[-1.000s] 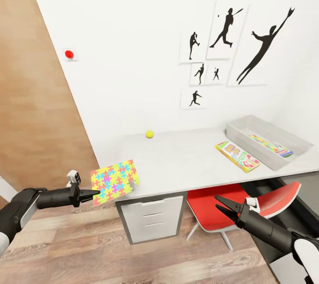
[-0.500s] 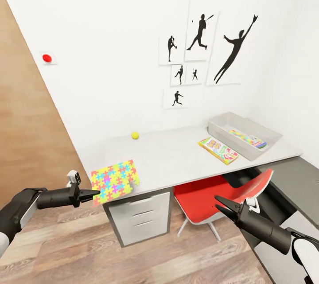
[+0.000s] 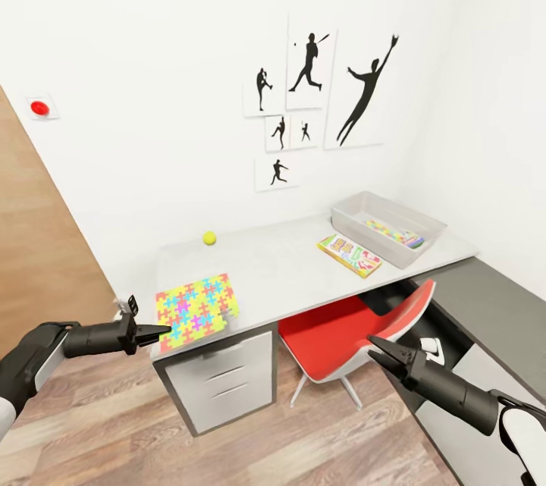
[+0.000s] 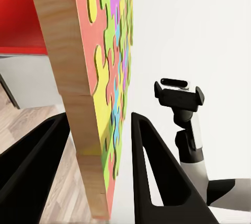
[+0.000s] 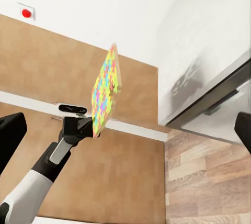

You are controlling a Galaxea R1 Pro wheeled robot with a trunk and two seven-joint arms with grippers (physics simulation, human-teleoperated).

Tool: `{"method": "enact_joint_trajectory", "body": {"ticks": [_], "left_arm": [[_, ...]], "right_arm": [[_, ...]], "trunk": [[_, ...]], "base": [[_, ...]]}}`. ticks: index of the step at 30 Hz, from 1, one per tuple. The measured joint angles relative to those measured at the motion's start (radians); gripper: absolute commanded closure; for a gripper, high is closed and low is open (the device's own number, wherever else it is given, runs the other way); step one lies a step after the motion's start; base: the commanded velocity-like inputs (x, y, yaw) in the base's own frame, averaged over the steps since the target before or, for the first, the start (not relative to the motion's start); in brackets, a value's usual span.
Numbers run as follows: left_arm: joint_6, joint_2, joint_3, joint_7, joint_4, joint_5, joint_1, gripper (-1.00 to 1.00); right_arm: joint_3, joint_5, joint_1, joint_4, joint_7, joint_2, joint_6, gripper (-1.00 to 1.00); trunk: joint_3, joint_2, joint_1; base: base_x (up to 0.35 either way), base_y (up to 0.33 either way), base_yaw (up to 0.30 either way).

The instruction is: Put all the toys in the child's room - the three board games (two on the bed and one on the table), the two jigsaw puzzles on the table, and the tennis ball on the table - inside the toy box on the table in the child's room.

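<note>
Panning rightward, the camera is moving; left gripper (image 3: pixel 161 332) is pinching jigsaw puzzle (image 3: pixel 196 309) by its edge, risking slipping; right gripper (image 3: pixel 377 349) is gaping empty

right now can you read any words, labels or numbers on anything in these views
None can be read.
Board game on the table: printed lettering, too small and blurred.
Flat colourful item in the toy box: print unreadable.
Jigsaw puzzle in the left hand: pattern only, no text.
Wall pictures: silhouettes, no words.

Tennis ball (image 3: pixel 209 238) on table (image 3: pixel 288 266), toy box (image 3: pixel 387 227) at right.
</note>
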Motion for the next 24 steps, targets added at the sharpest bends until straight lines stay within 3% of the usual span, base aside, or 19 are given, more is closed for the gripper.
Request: {"method": "enact_joint_trajectory", "body": {"ticks": [6, 17, 24], "left_arm": [[-0.001, 0.0, 0.0, 0.0, 0.0, 0.0, 0.0, 1.0], [-0.001, -0.001, 0.0, 0.0, 0.0, 0.0, 0.0, 1.0], [-0.001, 0.0, 0.0, 0.0, 0.001, 0.003, 0.0, 1.0]], "right_arm": [[0.001, 0.0, 0.0, 0.0, 0.0, 0.0, 0.0, -1.0], [0.001, 0.001, 0.0, 0.0, -0.002, 0.0, 0.0, -1.0], [0.001, 0.001, 0.0, 0.0, 0.0, 0.0, 0.0, -1.0]], "trunk": [[0.007, 0.0, 0.0], [0.009, 0.0, 0.0], [0.016, 0.0, 0.0]], "base": [[0.0, 0.0, -0.188], [0.0, 0.0, -0.018], [0.0, 0.0, -0.133]]}}
